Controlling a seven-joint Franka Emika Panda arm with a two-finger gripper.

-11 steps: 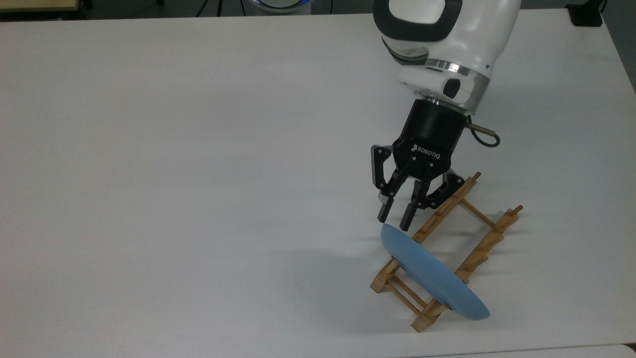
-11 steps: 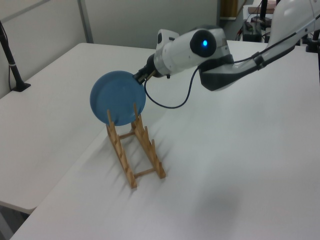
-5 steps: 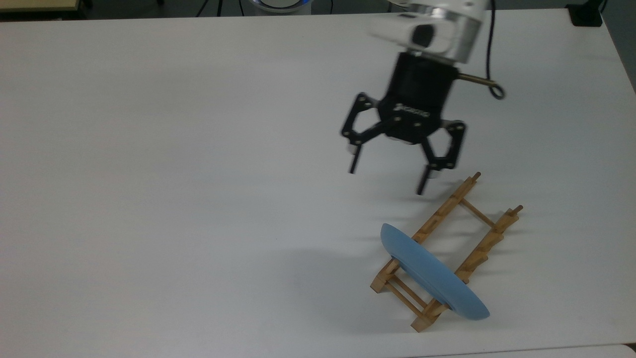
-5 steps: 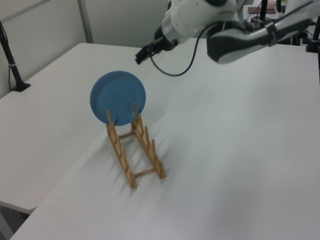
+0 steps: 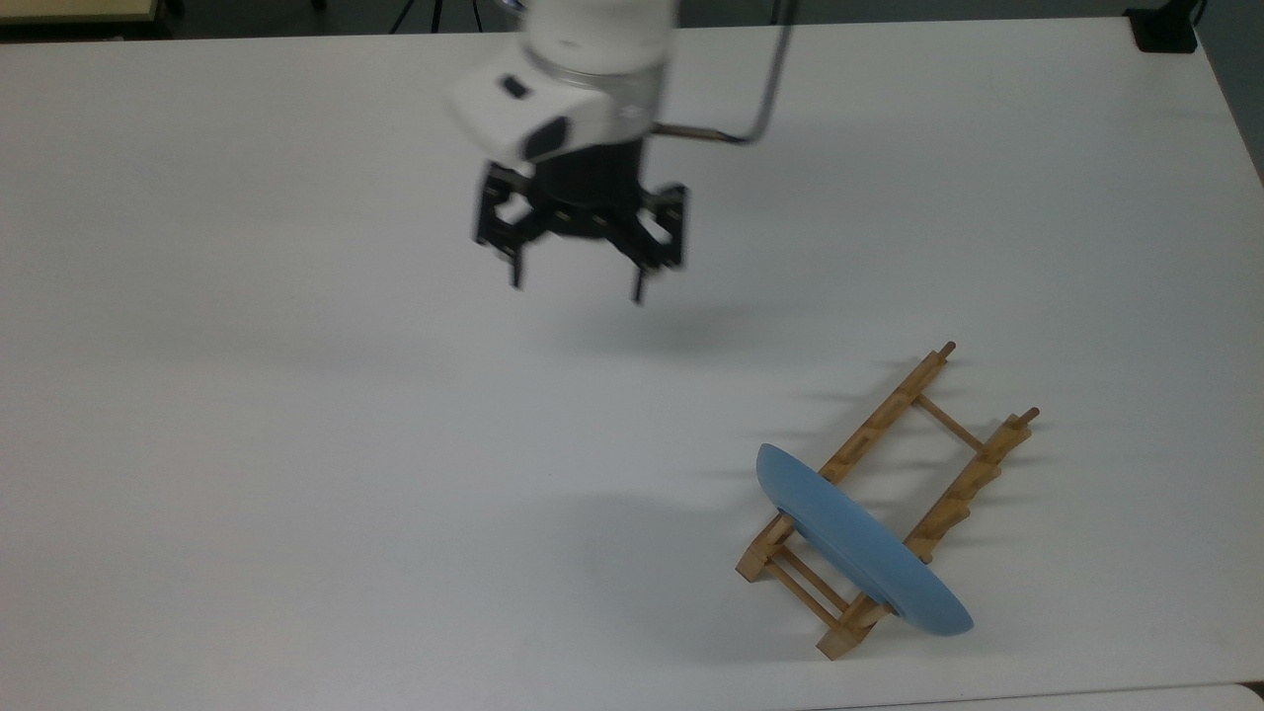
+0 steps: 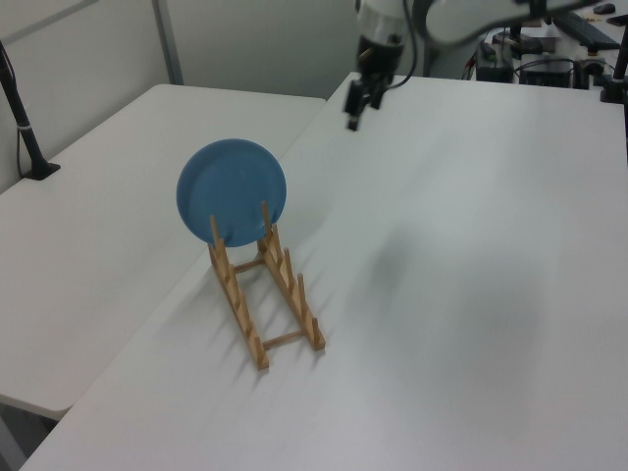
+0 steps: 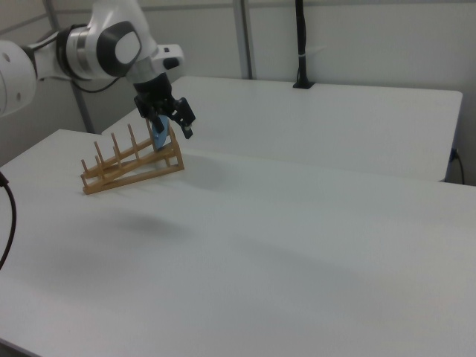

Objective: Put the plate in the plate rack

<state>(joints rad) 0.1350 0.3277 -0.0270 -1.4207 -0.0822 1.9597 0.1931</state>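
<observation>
The light-blue plate (image 5: 857, 544) stands on edge, leaning in the end slots of the light-wood plate rack (image 5: 963, 494) at the top view's lower right. In the left view the plate (image 6: 232, 191) faces the camera at the far end of the rack (image 6: 297, 297). In the right view a sliver of the plate (image 7: 158, 140) shows in the rack's right end. My gripper (image 5: 576, 287) hangs open and empty above the bare table, well up and to the top view's left of the rack. It also shows in the left view (image 6: 358, 110) and the right view (image 7: 172, 125).
The white table (image 5: 296, 444) ends close below the rack in the top view. A black block (image 5: 1165, 30) sits at its far right corner. A second white table (image 6: 88, 245) with a black clamped pole (image 6: 25, 128) adjoins it.
The gripper, nearly shut by the plate's upper rim a second ago, opened wide and moved up and far to the top view's left. Plate and rack have stayed still.
</observation>
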